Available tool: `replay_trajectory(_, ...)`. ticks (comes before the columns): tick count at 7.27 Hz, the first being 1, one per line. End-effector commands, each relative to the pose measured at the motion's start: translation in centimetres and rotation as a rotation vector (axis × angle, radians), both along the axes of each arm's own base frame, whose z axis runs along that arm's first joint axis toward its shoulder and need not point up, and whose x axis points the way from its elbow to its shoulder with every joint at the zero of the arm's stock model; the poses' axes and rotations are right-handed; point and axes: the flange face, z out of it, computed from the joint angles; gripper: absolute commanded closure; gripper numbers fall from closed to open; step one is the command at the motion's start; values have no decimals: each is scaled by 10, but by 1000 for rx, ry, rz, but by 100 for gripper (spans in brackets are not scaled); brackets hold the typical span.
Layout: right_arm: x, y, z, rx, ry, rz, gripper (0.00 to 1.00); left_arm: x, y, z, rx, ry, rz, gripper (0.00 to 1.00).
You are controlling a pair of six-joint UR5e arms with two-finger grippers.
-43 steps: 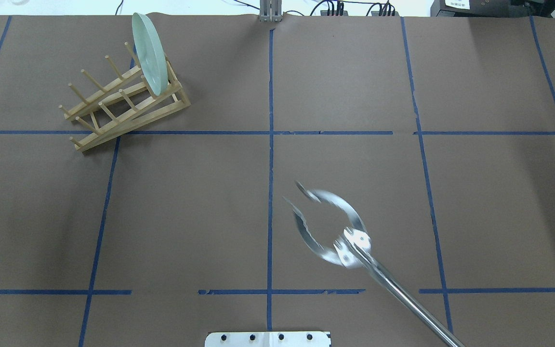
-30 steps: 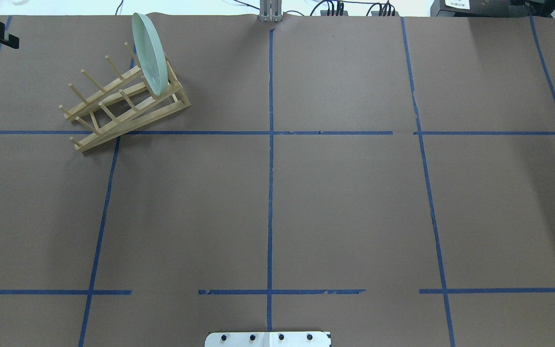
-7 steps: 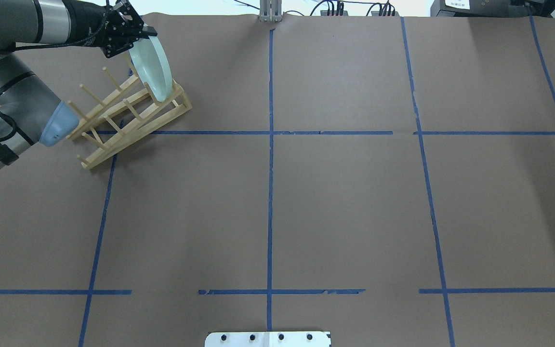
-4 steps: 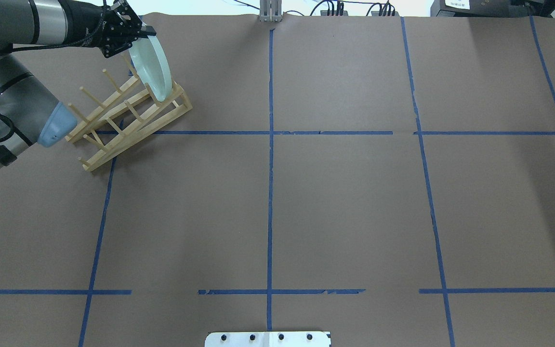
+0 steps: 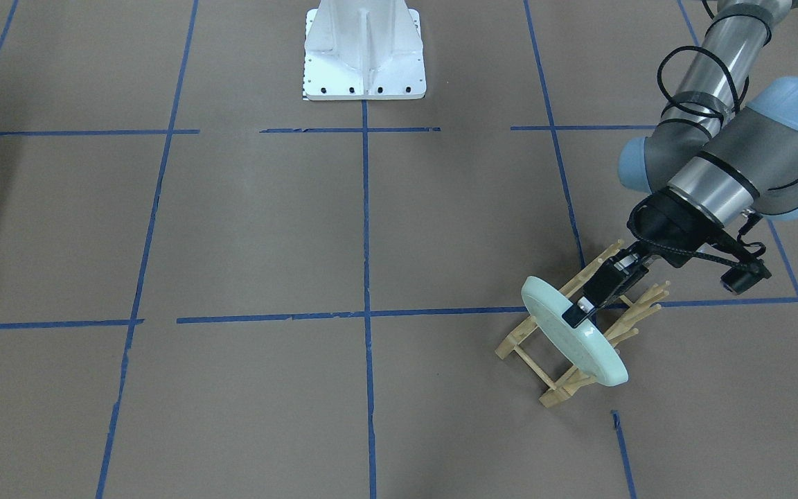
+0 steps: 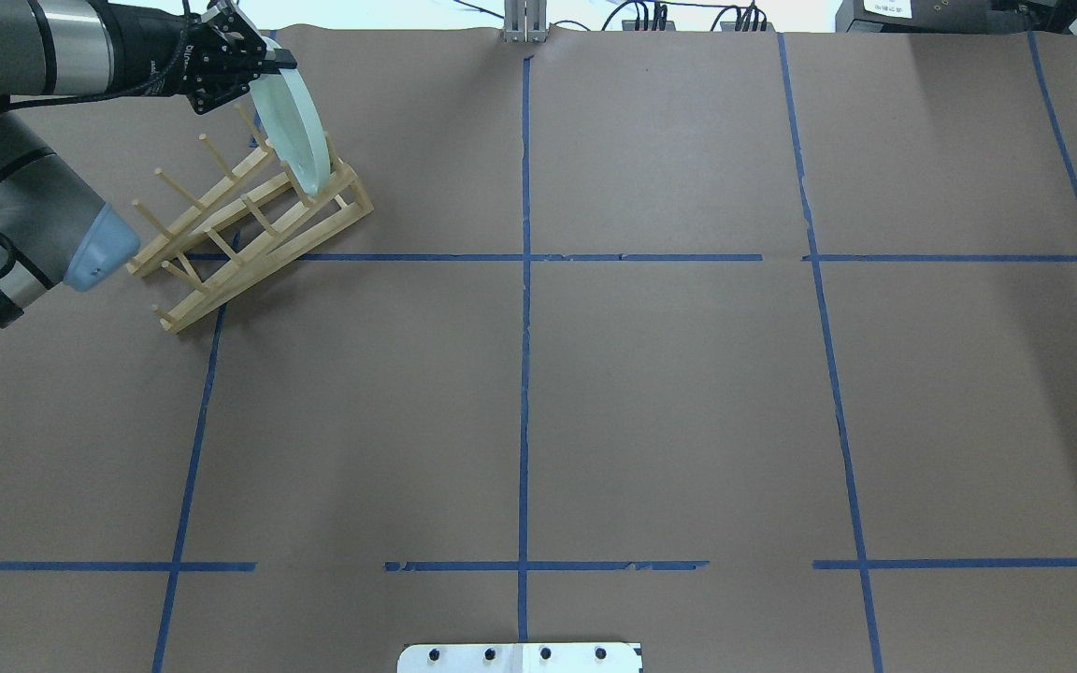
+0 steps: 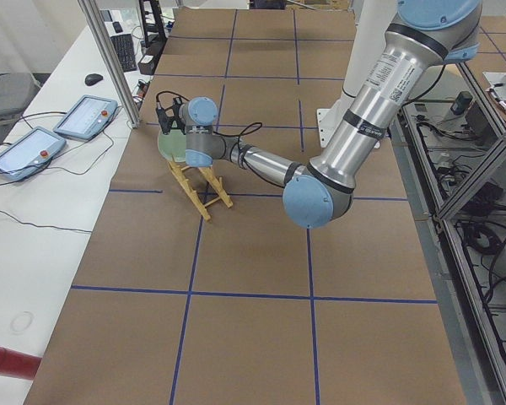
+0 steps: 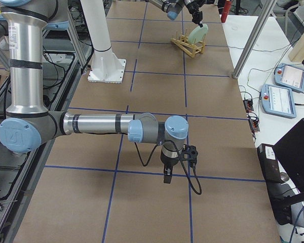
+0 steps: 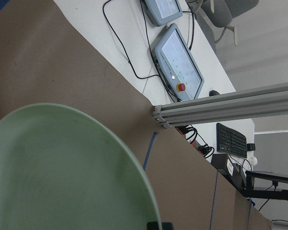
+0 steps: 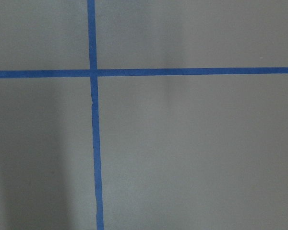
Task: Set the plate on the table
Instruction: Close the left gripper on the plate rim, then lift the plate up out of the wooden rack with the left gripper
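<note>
The pale mint-green plate [image 6: 294, 126] stands on edge in the wooden peg rack [image 6: 249, 224] at the table's [image 6: 669, 393] far left. Its lower edge sits among the rack's pegs. My left gripper [image 6: 267, 67] is shut on the plate's upper rim. In the front view the gripper [image 5: 574, 313] pinches the plate [image 5: 582, 346] from above the rack [image 5: 558, 384]. The lower left of the left wrist view is filled by the plate's face [image 9: 62, 167]. My right gripper [image 8: 165, 176] shows only in the right side view, low over the table near its right end. I cannot tell if it is open or shut.
The white robot base [image 5: 364, 52] stands at the table's near middle edge. An aluminium post [image 6: 524, 23] rises at the far edge. Teach pendants [image 7: 84, 114] and cables lie on the white bench beyond the rack. Blue tape lines [image 10: 92, 120] cross the brown surface.
A metal tong left the table early on. My left arm then came in and gripped the plate, and the rack shifted slightly. In the last second the gripper drew the plate's top a little left.
</note>
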Motion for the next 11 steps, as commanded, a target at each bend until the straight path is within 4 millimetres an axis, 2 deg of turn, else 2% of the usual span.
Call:
replay_trajectory(1,0,0,0,-1,0,1,0,-9,11,11,17,62,0,100)
replay_trajectory(4,0,0,0,-1,0,-1,0,-26,22,12,50,152,-3,100)
replay_trajectory(7,0,0,0,0,0,1,0,-105,17,5,21,351,-61,100)
replay_trajectory(8,0,0,0,-1,0,-1,0,-123,19,0,12,403,-64,100)
replay_trajectory(10,0,0,0,-1,0,-1,0,-129,37,-31,64,373,19,100)
replay_trajectory(11,0,0,0,0,0,-1,0,-134,49,-56,64,331,69,100)
